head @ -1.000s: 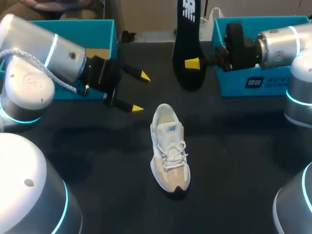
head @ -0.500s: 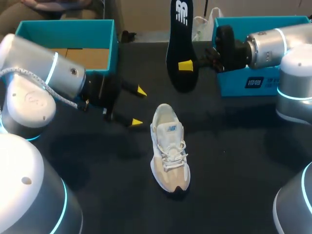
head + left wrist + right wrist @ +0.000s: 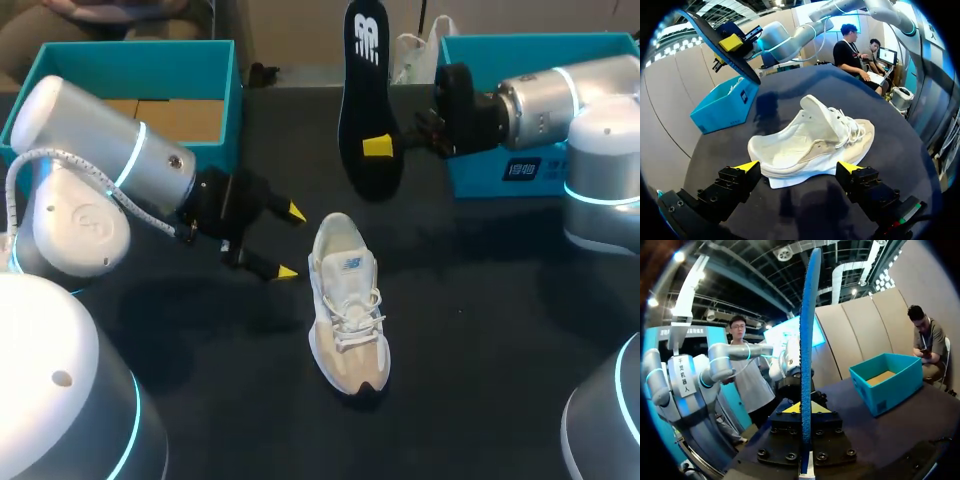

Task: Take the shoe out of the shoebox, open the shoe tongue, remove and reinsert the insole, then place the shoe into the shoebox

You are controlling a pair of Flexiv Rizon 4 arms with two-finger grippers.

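Pinching the insole (image 3: 365, 100) mid-length, the right claw (image 3: 378, 146) risks buckling it against the shoe (image 3: 347, 300). Nearby, the left claw (image 3: 291, 241) gapes wide, steadying nothing.

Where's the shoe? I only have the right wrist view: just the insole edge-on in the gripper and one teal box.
Observer: The shoe stands upright on the table, outside both boxes, toe toward the robot.
Operator: Left arm on it?
Observer: No. The left gripper is open beside the shoe's heel end, not touching it.
Operator: Where is my insole over the table?
Observer: The right gripper holds the insole upright above the far side, between the left teal box and the right teal box, just beyond the shoe's heel.
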